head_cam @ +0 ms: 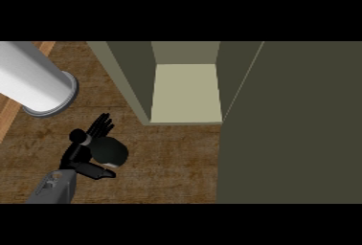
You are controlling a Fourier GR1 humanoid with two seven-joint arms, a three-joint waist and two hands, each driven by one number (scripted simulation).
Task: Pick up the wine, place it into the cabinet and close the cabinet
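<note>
Fingers of my left robot hand are spread open beside the wine, thumb below it. Bottle seen end-on from above: a dark rounded body with a pale patch shows, so its long axis runs toward my view, roughly upright; the base is hidden. It sits over the brown tabletop, left of the open cabinet. White cylinder at upper left is cut off. My right robot hand does not show.

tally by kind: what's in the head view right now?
Cabinet, open: 1
Wine bottle, dark, on counter: 1
White cylinder: 1
Left hand, beside the bottle: 1
Total: 4, not counting the counter
</note>
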